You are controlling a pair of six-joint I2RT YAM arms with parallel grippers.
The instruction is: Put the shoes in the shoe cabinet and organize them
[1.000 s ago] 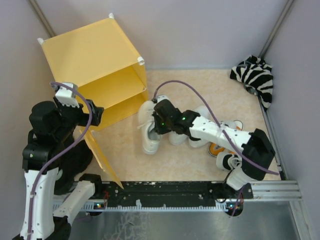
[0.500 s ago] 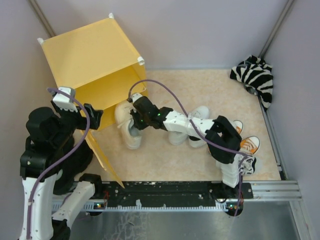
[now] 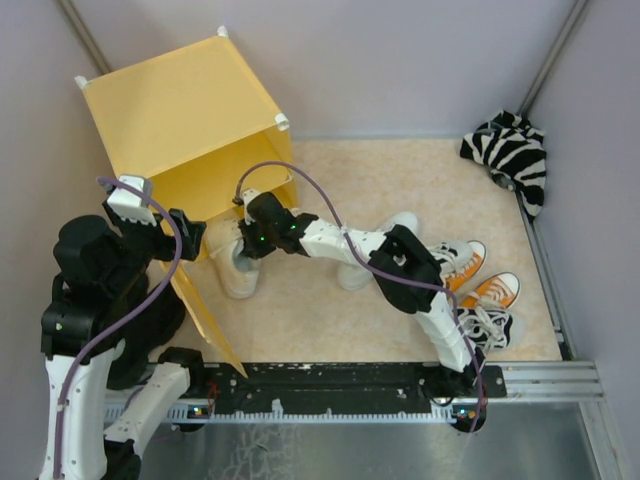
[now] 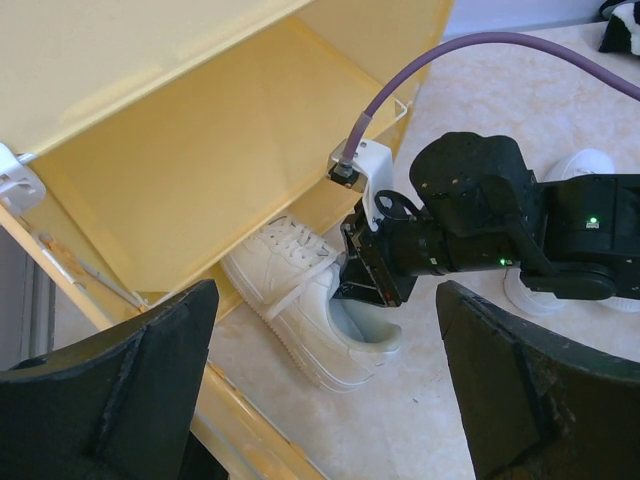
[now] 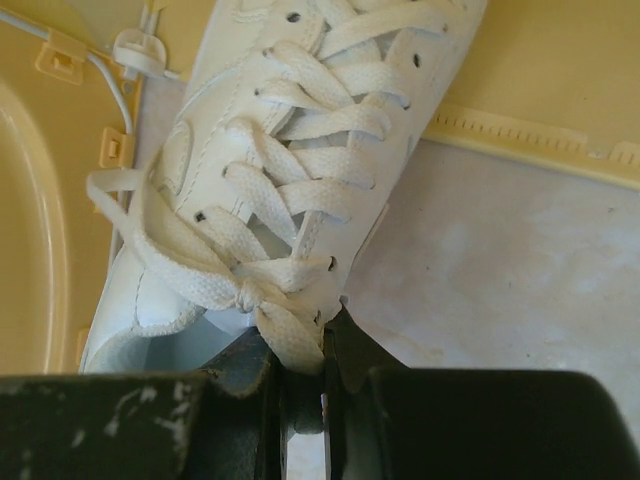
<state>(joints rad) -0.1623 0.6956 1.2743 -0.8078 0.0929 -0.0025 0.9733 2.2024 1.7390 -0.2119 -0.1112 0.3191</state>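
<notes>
The yellow shoe cabinet stands at the back left with its door swung open. My right gripper is shut on the collar of a white sneaker by its lace knot. The sneaker's toe pokes into the mouth of the lower compartment, and its heel rests on the floor. The right wrist view shows the sneaker and my closed right gripper. My left gripper is open and empty, hovering by the door above the sneaker; it also shows in the top view.
More white sneakers lie mid-floor behind my right arm. An orange pair and black-and-white sneakers lie at the right front. A zebra-striped cloth sits in the back right corner. Grey walls close in the floor.
My right arm has swept left with the white sneaker, from the cabinet's right edge to its lower opening. The orange and black-and-white shoes came more into view. My left arm barely moved.
</notes>
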